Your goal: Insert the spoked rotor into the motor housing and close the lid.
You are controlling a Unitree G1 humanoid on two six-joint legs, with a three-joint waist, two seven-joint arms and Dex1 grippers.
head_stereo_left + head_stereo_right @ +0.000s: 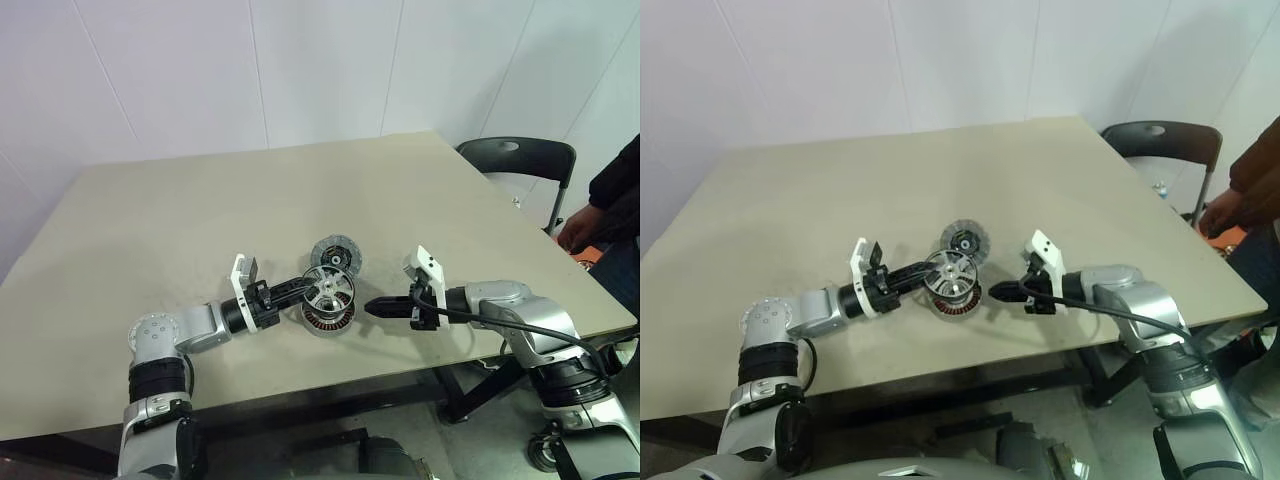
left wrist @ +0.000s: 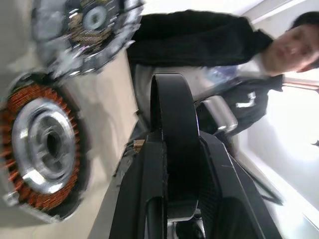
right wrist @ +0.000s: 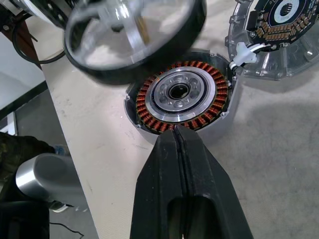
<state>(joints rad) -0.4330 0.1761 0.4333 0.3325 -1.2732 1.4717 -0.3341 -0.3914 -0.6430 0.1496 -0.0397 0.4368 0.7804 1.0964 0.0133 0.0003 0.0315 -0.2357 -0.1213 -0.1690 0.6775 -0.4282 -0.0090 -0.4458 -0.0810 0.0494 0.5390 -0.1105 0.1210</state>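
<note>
Head views: the left gripper grasps the rotor by its dark rim, holding it tilted just above the housing near the desk's front edge, the lid lying flat just behind. Left wrist view: fingers pinch the rim edge-on; the rotor looks stiff and probably heavy, its thin spokes best left untouched. Right wrist view: the right gripper, clenched empty, points at the housing, which holds copper coils around a hollow centre, no rotor yet.

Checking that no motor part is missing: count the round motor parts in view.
3: the spoked rotor held in the left hand above the motor housing, and the lid lying just behind them.
</note>
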